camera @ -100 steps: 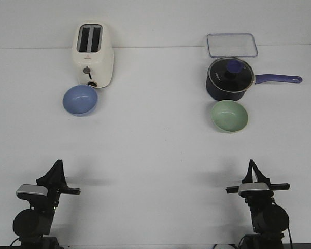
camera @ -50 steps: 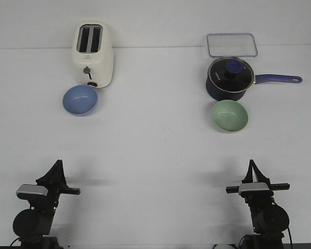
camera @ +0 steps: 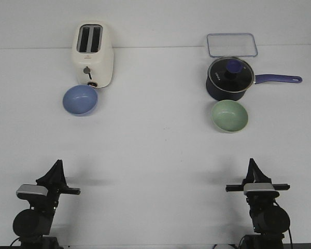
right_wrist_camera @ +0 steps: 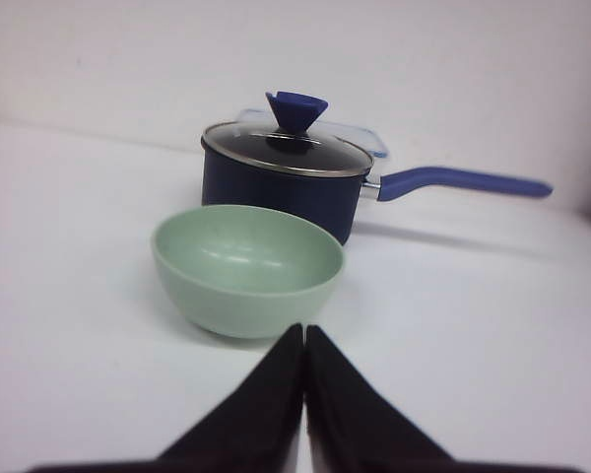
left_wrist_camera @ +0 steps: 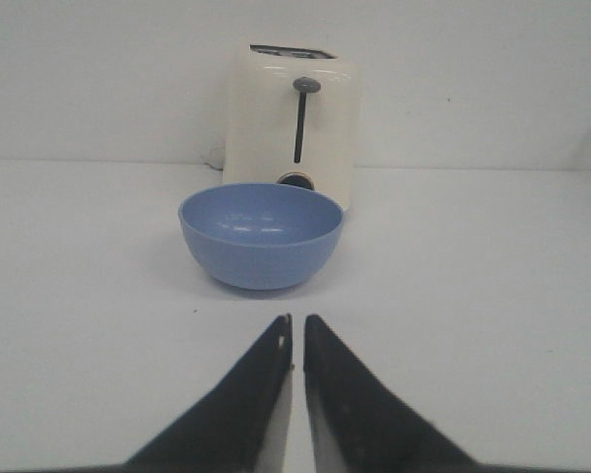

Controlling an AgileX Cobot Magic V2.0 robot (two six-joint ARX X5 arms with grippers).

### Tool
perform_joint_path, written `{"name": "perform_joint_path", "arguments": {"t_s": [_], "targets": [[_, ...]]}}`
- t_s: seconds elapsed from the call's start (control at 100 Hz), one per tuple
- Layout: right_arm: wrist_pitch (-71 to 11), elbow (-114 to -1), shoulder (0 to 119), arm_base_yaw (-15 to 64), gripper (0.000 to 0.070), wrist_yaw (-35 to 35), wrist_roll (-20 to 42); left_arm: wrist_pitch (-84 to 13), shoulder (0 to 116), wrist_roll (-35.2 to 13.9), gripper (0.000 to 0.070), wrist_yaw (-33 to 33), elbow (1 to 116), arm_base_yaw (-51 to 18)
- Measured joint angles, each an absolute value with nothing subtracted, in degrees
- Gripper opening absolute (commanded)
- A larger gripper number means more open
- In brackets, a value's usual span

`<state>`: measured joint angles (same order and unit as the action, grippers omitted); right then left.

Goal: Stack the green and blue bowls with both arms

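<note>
The periwinkle blue bowl (camera: 80, 99) sits upright on the table in front of the toaster, at the far left; it also shows in the left wrist view (left_wrist_camera: 261, 234). The pale green bowl (camera: 229, 115) sits upright in front of the saucepan, at the far right; it also shows in the right wrist view (right_wrist_camera: 247, 268). My left gripper (camera: 57, 165) is shut and empty near the table's front edge, well short of the blue bowl; in its wrist view (left_wrist_camera: 296, 322) the jaws stand almost together. My right gripper (camera: 251, 164) is shut and empty, well short of the green bowl, also seen in its wrist view (right_wrist_camera: 304, 331).
A cream toaster (camera: 93, 54) stands behind the blue bowl. A dark navy saucepan (camera: 229, 79) with a glass lid and a blue handle pointing right stands behind the green bowl. A clear plastic container (camera: 231, 44) lies at the back right.
The right arm's wrist block has shifted slightly to the right. The bowls and the left arm have not moved.
</note>
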<state>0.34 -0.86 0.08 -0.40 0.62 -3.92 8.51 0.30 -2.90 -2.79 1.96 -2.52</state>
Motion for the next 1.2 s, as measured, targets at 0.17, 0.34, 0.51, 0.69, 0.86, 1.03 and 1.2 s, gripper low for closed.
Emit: {"name": "perform_joint_path", "arguments": {"t_s": [0.17,0.34,0.51,0.69,0.86,1.03,1.2], "targets": [[-1.6,-1.6,0.1,-0.4,0.0,1.5,9.4,8.5,0.3,-2.9,0.0014,-2.8,2.0,-2.5],[-6.6,-8.0,5.5,-0.4,0.0,1.5,17.6,8.5,0.3,-2.9,0.0014,-2.8,2.0,-2.5],[-10.7,-18.3,18.8,-0.4,0.0,1.3,19.8,8.5,0.3,-2.9,0.0014,-2.8,2.0,-2.5],[-15.9,-31.0,37.3,-0.4,0.0279,-1.0,18.4,8.5,0.3,-2.9,0.0014,-2.8,2.0,-2.5],[-18.8,-41.1,54.5,-0.7,0.0545,-1.6,17.1,8.5,0.3,-2.9,0.0014,-2.8,2.0,-2.5],[-19.1,-50.7,69.0,-2.8,0.0544,-1.7,15.5,8.5,0.3,-2.9,0.0014,-2.8,2.0,-2.5],[-19.9,-59.5,81.8,-4.8,0.0543,-1.7,13.1,8.5,0.3,-2.9,0.0015,-2.8,2.0,-2.5]]}}
